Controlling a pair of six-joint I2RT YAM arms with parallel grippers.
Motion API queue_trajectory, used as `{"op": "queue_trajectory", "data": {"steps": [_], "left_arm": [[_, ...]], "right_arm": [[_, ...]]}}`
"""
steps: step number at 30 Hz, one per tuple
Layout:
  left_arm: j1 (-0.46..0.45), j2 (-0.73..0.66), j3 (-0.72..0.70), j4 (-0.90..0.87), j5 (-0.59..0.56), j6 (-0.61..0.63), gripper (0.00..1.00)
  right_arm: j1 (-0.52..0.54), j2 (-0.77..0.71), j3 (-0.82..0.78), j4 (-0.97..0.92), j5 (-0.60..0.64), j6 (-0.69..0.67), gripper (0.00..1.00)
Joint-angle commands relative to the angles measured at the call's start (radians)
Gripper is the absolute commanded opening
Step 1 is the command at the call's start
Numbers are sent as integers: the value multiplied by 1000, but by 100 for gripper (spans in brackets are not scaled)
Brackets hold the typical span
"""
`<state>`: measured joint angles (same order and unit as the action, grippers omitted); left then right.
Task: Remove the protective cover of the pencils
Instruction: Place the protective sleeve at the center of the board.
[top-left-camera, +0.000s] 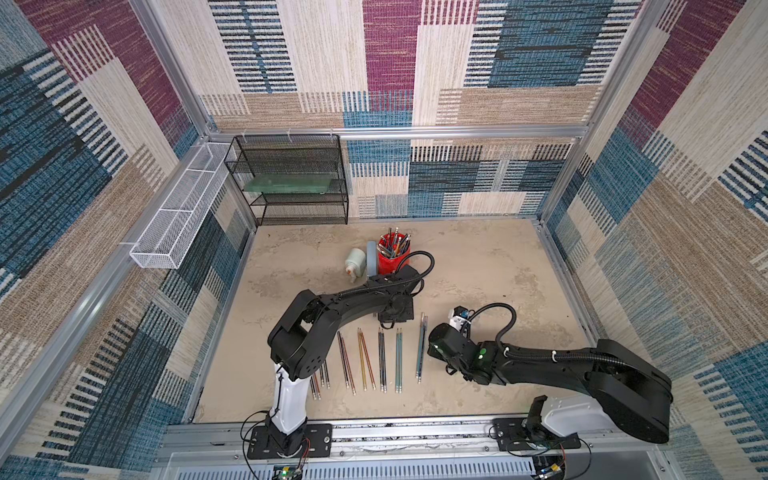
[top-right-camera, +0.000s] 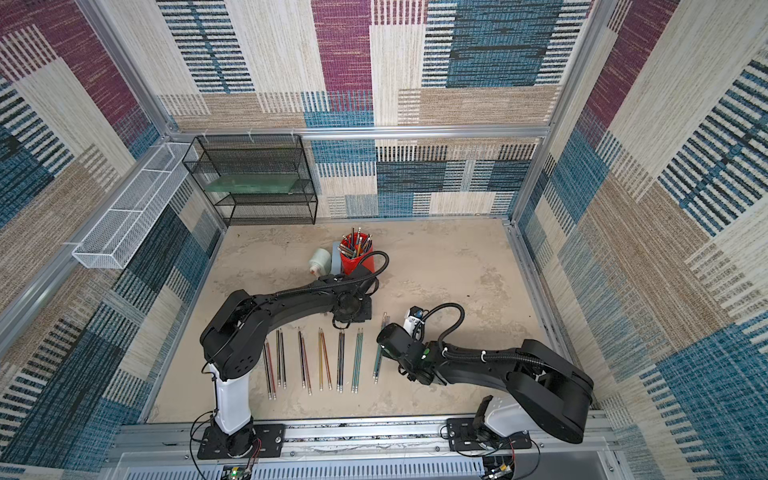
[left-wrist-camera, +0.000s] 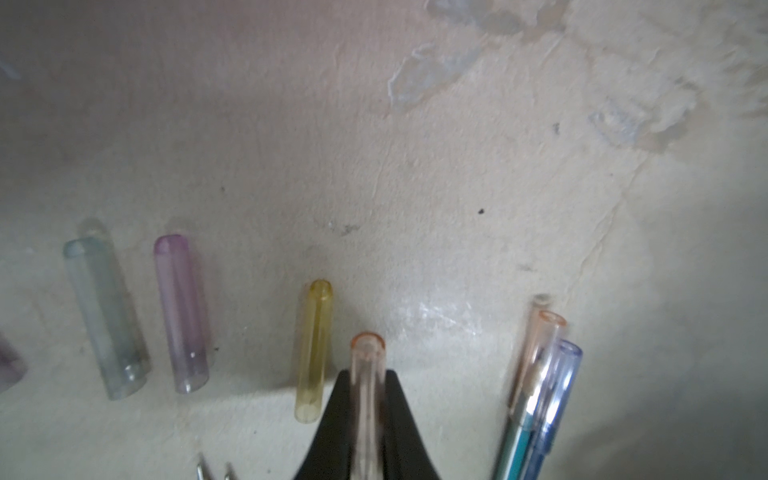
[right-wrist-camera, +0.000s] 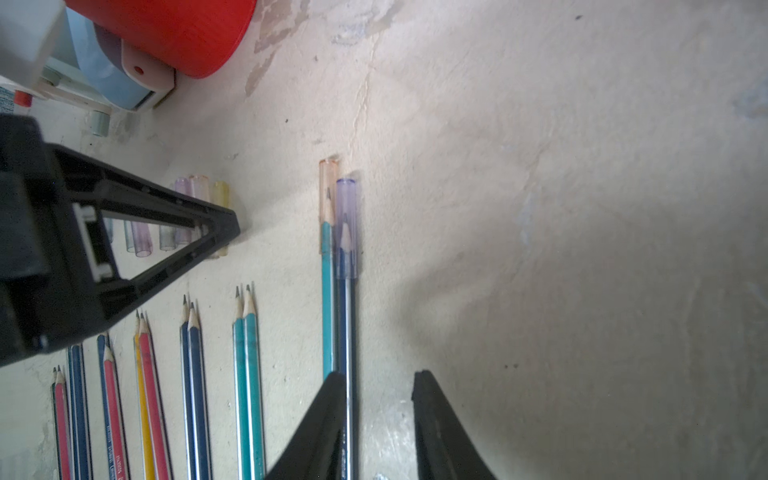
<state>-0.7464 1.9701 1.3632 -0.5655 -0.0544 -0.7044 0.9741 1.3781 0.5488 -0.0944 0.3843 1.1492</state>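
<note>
Presently, the right gripper (right-wrist-camera: 379, 378) has its jaws apart, set over the shaft of the dark blue pencil (right-wrist-camera: 347, 324), which lies against one jaw. That pencil and the teal pencil (right-wrist-camera: 327, 311) lie touching, their long axis running straight away from the jaws. At the far end their tips carry the violet cap (right-wrist-camera: 347, 228) and the orange cap (right-wrist-camera: 328, 199).

In a top view the capped pair (top-left-camera: 422, 345) sits right of centre in the lower frame, closing the row of bare pencils (top-left-camera: 381, 357). The right arm is judged the nearer.

The left gripper (left-wrist-camera: 368, 376) is clamped on a clear peach cap (left-wrist-camera: 368, 361), no pencil showing inside, beside loose caps (left-wrist-camera: 180, 316) on the counter (top-left-camera: 498, 270).

Further up the frame, a red cup (top-left-camera: 392, 262) holds upright pencils, and the black mesh rack (top-left-camera: 291, 153) carries a green board (top-left-camera: 291, 183).
</note>
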Motion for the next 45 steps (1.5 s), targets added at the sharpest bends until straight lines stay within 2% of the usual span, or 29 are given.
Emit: {"op": "queue_trajectory", "data": {"steps": [1,9,18,23,34,45], "left_arm": [[-1,-4,7,-14,-21,28,13],[-1,-2,7,-17,-24,29,18],[-1,7,13,-22,-24,27,17],[-1,10,14,-22,-21,28,22],[-1,7,13,-22,-19,26,17],[-2,-41,-5,-19,-30,9,20]], "right_arm": [[0,2,6,16,-1,-8,33],[0,4,6,18,-3,-9,33],[0,1,1,16,-2,-8,33],[0,-2,-2,18,-3,-8,33],[-2,-2,-1,19,-5,-11,33],[50,-16,51,-38,64,-31,32]]}}
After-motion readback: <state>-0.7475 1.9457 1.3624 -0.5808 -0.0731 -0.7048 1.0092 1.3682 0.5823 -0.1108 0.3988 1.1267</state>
